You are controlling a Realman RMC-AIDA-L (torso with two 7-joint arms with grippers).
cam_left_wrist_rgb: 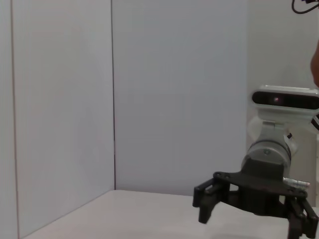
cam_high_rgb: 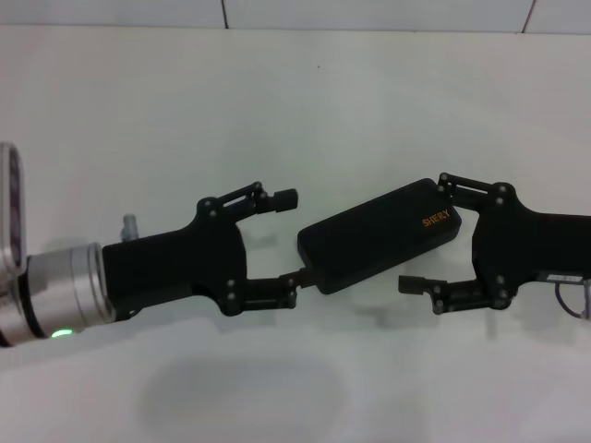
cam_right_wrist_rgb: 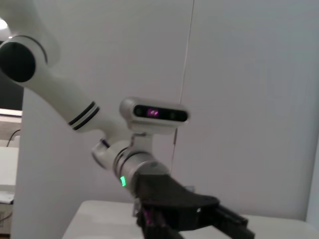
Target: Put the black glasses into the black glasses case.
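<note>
- The black glasses case [cam_high_rgb: 380, 236] is shut and sits near the middle of the white table [cam_high_rgb: 295, 101], between the two claws.
- It lies slanted, with one short end toward 8 o'clock and the other toward 2 o'clock.
- The black glasses do not show in any view. I guess they are already inside the shut case, but I cannot be sure.
- The case looks hard and smooth, flat like a bar of soap, with round corners and small orange letters near its 2 o'clock end.
- The left gripper [cam_high_rgb: 291, 245] is at 9 o'clock from the case. Its fingers are spread wide. The lower fingertip [cam_high_rgb: 288, 288] is above the case's corner, not touching it.
- The right gripper [cam_high_rgb: 432, 233] is at 3 o'clock. It is spread wide too, grasping nothing, with its upper finger right at the case's end.
- Both claws are black and jointed, and the left wrist is shiny metal.
</note>
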